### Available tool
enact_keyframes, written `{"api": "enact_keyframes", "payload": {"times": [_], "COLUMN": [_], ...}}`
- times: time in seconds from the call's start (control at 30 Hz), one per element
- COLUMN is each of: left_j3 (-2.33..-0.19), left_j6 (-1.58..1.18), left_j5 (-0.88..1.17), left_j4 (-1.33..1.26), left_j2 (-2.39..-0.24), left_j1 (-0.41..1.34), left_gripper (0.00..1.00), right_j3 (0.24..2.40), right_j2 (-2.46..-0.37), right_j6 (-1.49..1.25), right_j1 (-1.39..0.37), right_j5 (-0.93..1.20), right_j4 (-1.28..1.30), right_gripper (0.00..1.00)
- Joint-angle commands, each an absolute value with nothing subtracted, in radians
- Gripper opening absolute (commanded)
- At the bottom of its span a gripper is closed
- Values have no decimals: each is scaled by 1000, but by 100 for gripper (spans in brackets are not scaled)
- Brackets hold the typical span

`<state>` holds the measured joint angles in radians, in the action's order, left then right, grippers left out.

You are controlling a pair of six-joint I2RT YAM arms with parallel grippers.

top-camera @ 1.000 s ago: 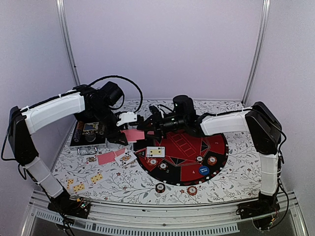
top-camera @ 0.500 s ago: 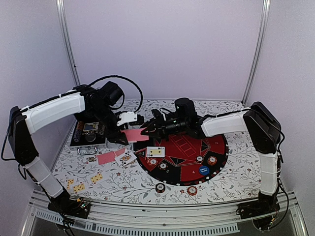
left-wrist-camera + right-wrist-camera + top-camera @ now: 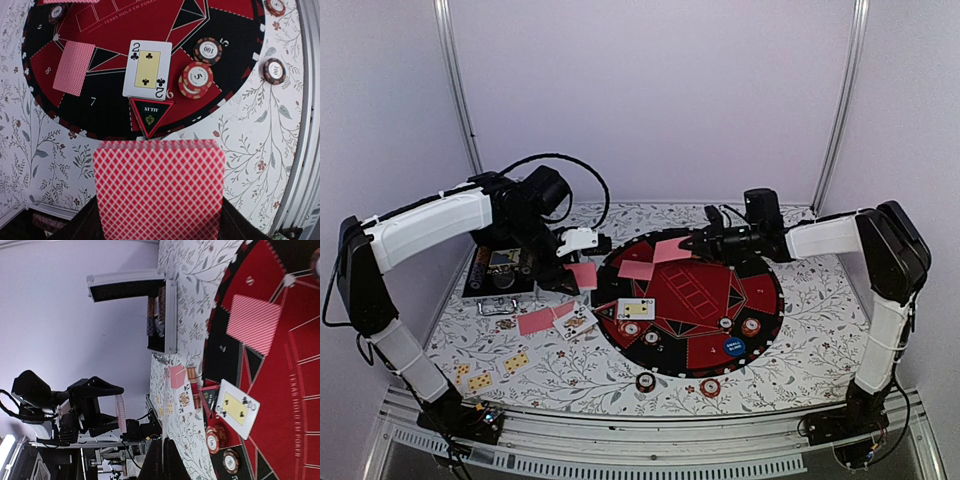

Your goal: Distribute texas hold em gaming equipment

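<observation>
My left gripper is shut on a deck of red-backed cards, held above the table just left of the round mat. Over the mat's far part, my right gripper is shut on one pink-backed card; in the right wrist view that card shows edge-on between the fingertips. One face-down card and a face-up two of clubs lie on the mat, along with poker chips and a blue button disc.
The open metal case stands at the back left under the left arm. Loose cards lie on the flowered table left of the mat, some face-up. Two chips lie off the mat near the front rail.
My right gripper shut on a card at the deck and drew back to the right over the mat with it. The left gripper and its deck have stayed put.
</observation>
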<state>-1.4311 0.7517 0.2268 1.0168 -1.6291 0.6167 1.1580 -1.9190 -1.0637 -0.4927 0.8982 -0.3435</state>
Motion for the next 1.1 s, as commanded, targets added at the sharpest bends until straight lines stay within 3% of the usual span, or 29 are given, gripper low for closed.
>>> {"api": "enact_keyframes", "payload": {"times": [0.0, 0.17, 0.33, 1.07], "left_j3": [-1443, -1445, -1443, -1457], "left_j6": [758, 757, 755, 759], "left_j5": [236, 237, 239, 246], "left_j4": [1026, 1028, 1031, 1032], "left_j2": [-1610, -1611, -1608, -1620], "left_j1": [608, 608, 607, 609], "left_gripper": [47, 47, 47, 47], "right_j3": [1162, 1251, 1259, 1331], "right_j2": [-1874, -1931, -1992, -2125], "right_j6": [-896, -714, -671, -541], "right_j1": [-348, -239, -170, -133], "right_j5": [855, 737, 715, 537], "right_j4": [-163, 46, 68, 260], "right_gripper": [0, 0, 0, 2]}}
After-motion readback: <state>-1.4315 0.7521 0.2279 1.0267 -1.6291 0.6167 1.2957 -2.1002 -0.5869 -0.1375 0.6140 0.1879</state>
